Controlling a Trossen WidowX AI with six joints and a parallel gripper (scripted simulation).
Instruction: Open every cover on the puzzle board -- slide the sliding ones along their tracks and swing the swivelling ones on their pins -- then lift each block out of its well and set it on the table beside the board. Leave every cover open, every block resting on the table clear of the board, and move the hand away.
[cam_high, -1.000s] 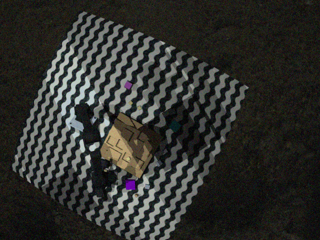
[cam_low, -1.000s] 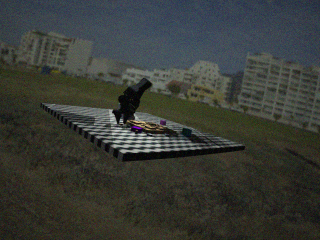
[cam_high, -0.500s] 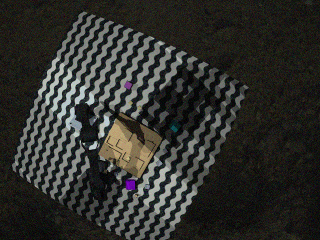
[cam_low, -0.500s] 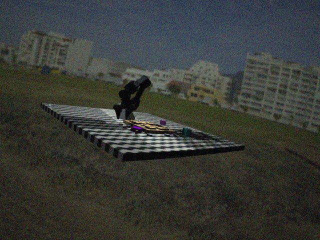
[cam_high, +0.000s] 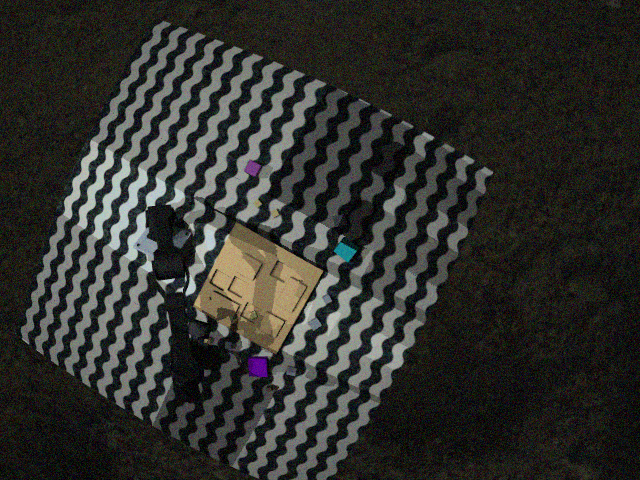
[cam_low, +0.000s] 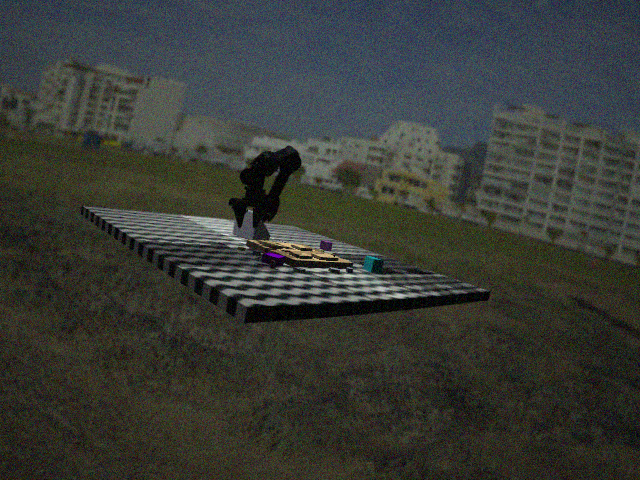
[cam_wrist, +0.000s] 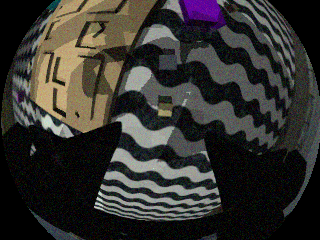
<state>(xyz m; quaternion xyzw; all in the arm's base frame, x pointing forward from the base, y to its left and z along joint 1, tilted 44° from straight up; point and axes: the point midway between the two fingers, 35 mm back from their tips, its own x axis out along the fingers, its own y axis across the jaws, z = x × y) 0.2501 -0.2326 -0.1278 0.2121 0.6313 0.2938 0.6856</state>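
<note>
The tan puzzle board (cam_high: 289, 273) (cam_low: 307, 252) (cam_wrist: 127, 16) lies in the middle of the wavy-striped table (cam_high: 361, 180). Its covers and wells show only as dark outlines. A small olive piece (cam_high: 253, 314) sits on the board near its lower edge. A purple block (cam_high: 257, 366) (cam_low: 272, 258) (cam_wrist: 202, 10) rests on the table just off the board's lower corner. A second purple block (cam_high: 252, 167) (cam_low: 325, 244) and a cyan block (cam_high: 344, 251) (cam_low: 372, 264) lie on the table apart from the board. My gripper (cam_wrist: 164, 131) (cam_high: 214, 343) is open and empty, above bare table left of the near purple block.
The dark arm (cam_high: 165, 242) (cam_low: 263, 186) stands left of the board. Small grey and tan bits (cam_high: 314, 323) (cam_wrist: 164, 106) lie scattered on the table around the board. The table ends in sharp edges over dark ground.
</note>
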